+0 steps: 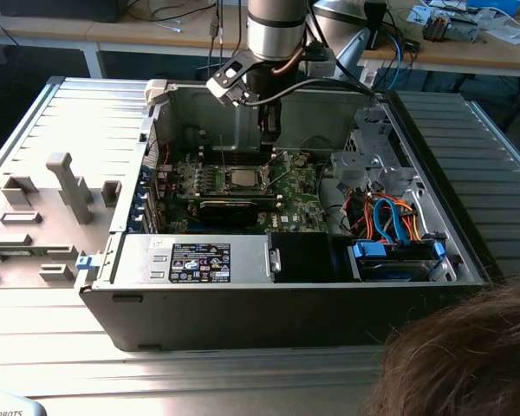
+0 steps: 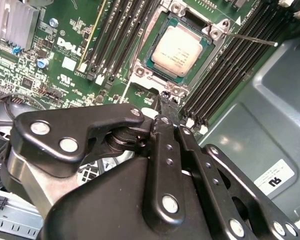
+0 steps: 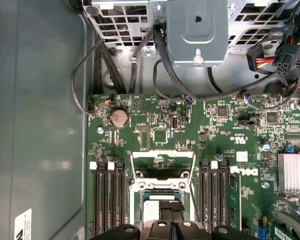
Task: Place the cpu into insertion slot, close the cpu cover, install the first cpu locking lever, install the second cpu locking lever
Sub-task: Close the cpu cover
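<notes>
bright even light w/ soft shadows, glare on cpu point(image 2: 179, 50)

This is a robotics lab or electronics workshop. In the exterior view an opened computer case point(image 1: 243, 303) lies on a ribbed metal bench point(image 1: 199, 373) under a robot arm point(image 1: 277, 30). At nine o'clock from the case stand grey fixture blocks point(image 1: 65, 186). At twelve o'clock run wooden benches point(image 1: 468, 54) strewn with loose cables point(image 1: 178, 13) and small electronic parts point(image 1: 451, 26). Someone's hair point(image 1: 468, 355) shows at five o'clock.
</notes>
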Motion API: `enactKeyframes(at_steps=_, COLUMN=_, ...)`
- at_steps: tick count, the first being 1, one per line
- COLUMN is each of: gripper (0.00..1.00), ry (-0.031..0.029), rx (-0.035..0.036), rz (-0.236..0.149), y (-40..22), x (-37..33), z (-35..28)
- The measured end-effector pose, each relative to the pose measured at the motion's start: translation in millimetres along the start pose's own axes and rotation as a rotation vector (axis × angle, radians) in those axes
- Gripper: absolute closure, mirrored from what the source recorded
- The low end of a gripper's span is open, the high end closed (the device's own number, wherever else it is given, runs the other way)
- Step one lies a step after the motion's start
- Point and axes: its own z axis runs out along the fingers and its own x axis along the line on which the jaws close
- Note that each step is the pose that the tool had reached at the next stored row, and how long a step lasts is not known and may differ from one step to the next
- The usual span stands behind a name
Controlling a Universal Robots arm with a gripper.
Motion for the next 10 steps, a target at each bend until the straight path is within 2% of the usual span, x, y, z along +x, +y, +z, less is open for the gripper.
enactKeyframes(at_steps=10, gripper=0.89, ry=0.0, rx=0.0, rz=0.0, y=11.3, x=0.1, z=0.5)
